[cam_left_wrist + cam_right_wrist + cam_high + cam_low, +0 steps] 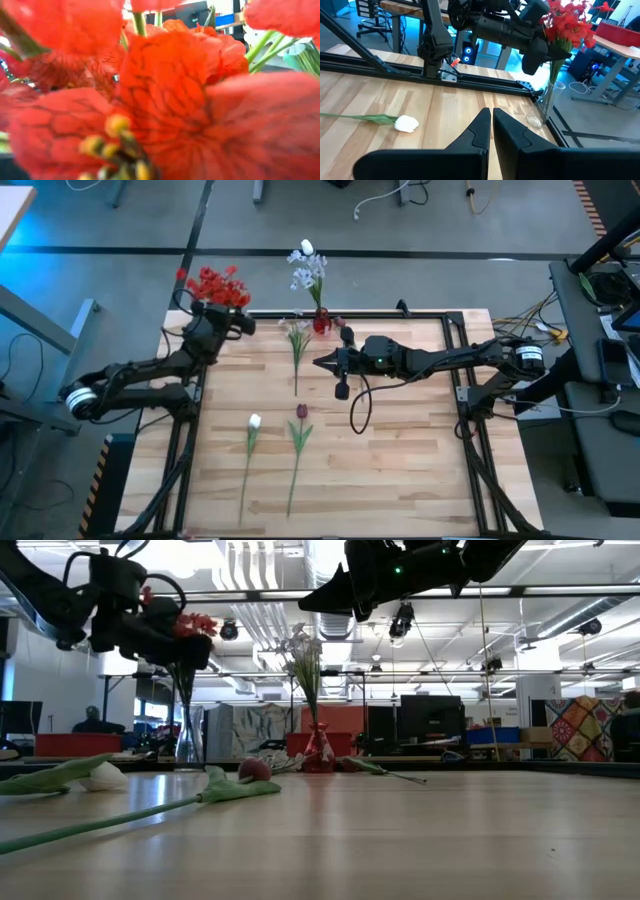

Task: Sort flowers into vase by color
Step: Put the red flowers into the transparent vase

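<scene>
Bright red flowers (215,283) stand in a clear glass vase (547,97) at the table's far left corner and fill the left wrist view (165,90). My left gripper (228,315) is right beside these blooms, level with them (535,52). White and pale-blue sprays (308,268) stand in a red vase (321,322) at the far edge. A pale spray (297,332), a white bud (254,421) and a dark red tulip (301,412) lie flat on the table. My right gripper (320,363) hangs shut above the table's middle, holding nothing.
A black metal frame (400,313) runs along the table's edges. The wooden top (400,450) lies bare on the near right. Desks, screens and cables stand in the room beyond the table.
</scene>
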Controlling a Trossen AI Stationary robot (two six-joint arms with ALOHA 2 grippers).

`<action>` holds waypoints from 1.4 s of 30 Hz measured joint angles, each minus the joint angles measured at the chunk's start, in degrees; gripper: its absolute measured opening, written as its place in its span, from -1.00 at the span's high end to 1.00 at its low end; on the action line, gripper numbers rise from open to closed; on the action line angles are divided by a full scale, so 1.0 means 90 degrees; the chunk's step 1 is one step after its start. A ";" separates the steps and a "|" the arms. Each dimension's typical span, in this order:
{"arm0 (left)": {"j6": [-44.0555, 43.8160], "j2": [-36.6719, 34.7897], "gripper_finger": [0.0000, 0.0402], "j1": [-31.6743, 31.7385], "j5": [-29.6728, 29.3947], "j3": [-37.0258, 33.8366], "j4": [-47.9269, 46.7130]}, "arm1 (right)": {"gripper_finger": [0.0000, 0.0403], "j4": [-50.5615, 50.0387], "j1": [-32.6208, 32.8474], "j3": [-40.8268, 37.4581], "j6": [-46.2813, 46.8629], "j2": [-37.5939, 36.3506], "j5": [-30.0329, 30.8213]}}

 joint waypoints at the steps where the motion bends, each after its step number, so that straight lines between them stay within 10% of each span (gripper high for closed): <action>1: 0.0002 -0.0087 0.03 0.0000 0.0007 0.0000 -0.0139 | 0.94 -0.0002 0.0000 0.0000 0.0020 0.0000 0.0000; 13: 0.0128 -0.0872 0.03 0.0000 0.0150 0.0024 -0.0942 | 0.94 -0.0002 0.0000 0.0000 0.0015 0.0000 0.0000; 29: -0.0500 -0.0735 -0.05 0.0007 0.0878 0.2458 -0.6152 | 0.94 -0.0178 0.0000 0.0000 0.0020 0.0000 0.0000; 42: -0.0679 -0.0863 -0.17 0.0015 0.0824 0.2907 -0.7892 | 0.94 -0.0386 0.0000 0.0000 0.0020 0.0000 -0.0002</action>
